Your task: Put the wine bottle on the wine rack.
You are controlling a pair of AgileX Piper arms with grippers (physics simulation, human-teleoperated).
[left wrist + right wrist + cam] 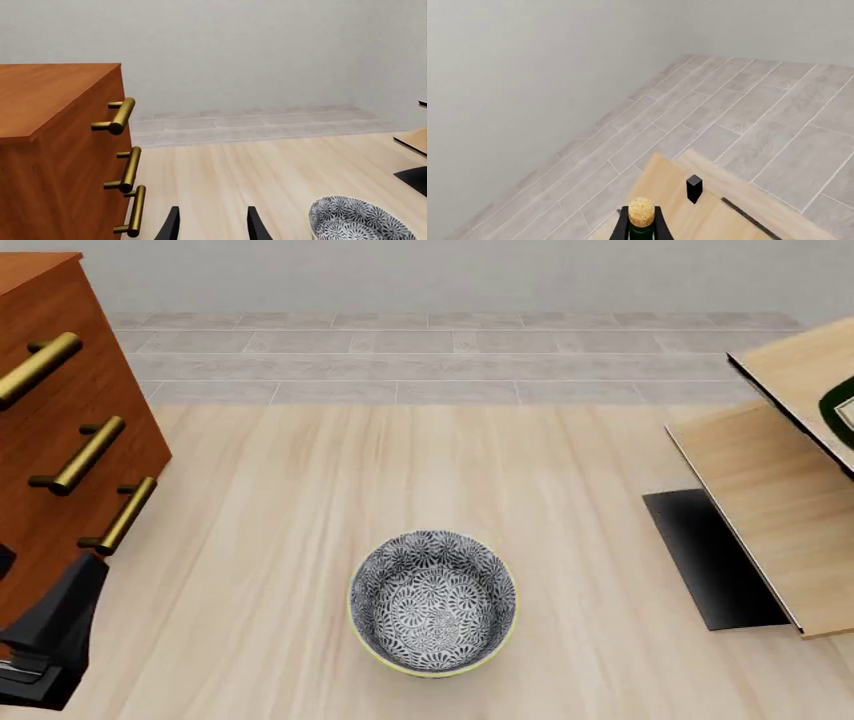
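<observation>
room: pale grey wall, grey tiled floor beyond the far edge, and a light wood table (400, 470) under my arms.
cabinet: reddish-brown drawer cabinet (54, 430) with brass handles at 9 o'clock in the front view; not part of the job.
bowl: patterned bowl (431, 602) sits near 6 o'clock on the table, well apart from everything else.
wine rack: the wine rack (774, 510) stands at 3 o'clock, pale slanted panels over a black base plate, partly cut off by the frame edge.
wine bottle: i see the wine bottle (642, 215) only in the right wrist view, its cork top and dark green neck rising between the fingers, above a pale panel of the rack. a dark green sliver at the front view's right edge may be it, but i cannot tell.
right gripper: my right gripper (642, 227) is pinching the bottle's neck.
left gripper: my left gripper (212, 225) is spread, holding nothing, parked by the cabinet near 8 o'clock.
progress: i judge the bottle is carried to the rack but not yet released; seating it and letting go remain.
</observation>
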